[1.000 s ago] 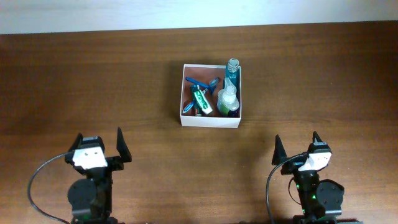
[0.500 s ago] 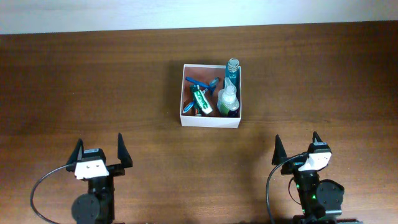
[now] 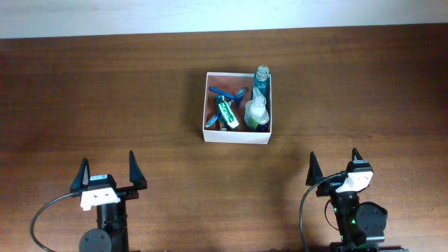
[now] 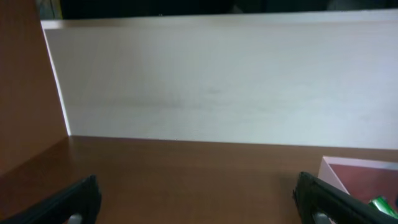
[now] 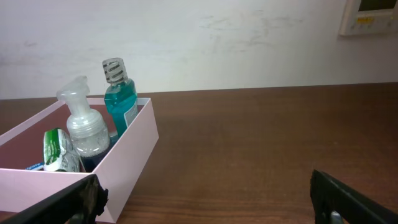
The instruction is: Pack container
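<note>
The left end effector [image 3: 108, 161] and right end effector [image 3: 334, 155] are resting spread apart, empty, because the square white cardboard container [image 3: 236, 137] is sitting apparently fully packed.

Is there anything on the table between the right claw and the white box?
No. The overhead view shows only bare brown table between the right gripper and the container.

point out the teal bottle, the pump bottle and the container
teal bottle [image 5: 118, 99]: right wrist view, on its teal body
pump bottle [image 5: 87, 135]: right wrist view, on its clear rounded body
container [image 3: 236, 136]: overhead view, on its near white wall
</note>
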`<act>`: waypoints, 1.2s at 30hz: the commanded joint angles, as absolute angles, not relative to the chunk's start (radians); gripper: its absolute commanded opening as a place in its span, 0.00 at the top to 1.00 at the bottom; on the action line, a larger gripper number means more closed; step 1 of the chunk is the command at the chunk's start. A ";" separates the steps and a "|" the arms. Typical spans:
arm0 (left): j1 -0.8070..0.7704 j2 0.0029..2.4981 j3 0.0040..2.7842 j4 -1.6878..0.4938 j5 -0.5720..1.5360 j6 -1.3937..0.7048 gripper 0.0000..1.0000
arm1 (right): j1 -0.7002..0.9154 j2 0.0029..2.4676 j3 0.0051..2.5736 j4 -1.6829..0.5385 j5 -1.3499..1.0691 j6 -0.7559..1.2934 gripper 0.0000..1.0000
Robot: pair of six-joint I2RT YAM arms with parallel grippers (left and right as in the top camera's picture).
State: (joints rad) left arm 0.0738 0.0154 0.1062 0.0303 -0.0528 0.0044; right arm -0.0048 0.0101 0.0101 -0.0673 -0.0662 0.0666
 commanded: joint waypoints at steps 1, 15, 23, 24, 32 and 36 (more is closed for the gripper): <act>0.070 0.005 0.082 0.071 -0.060 0.017 0.01 | 0.000 0.006 0.006 -0.072 -0.072 0.059 0.02; 0.070 0.005 0.008 0.057 -0.071 0.016 0.01 | 0.000 0.006 0.006 -0.072 -0.072 0.059 0.02; 0.070 0.005 0.008 -0.083 -0.018 0.016 0.01 | 0.000 0.006 0.006 -0.072 -0.071 0.059 0.02; 0.070 0.005 0.008 -0.083 -0.018 0.016 0.01 | 0.000 0.006 0.006 -0.072 -0.071 0.059 0.02; 0.070 0.005 0.009 -0.083 -0.003 0.016 0.01 | 0.000 0.006 0.006 -0.072 -0.071 0.059 0.02; 0.070 0.005 0.009 -0.083 -0.003 0.016 0.01 | 0.000 0.006 0.006 -0.072 -0.071 0.059 0.02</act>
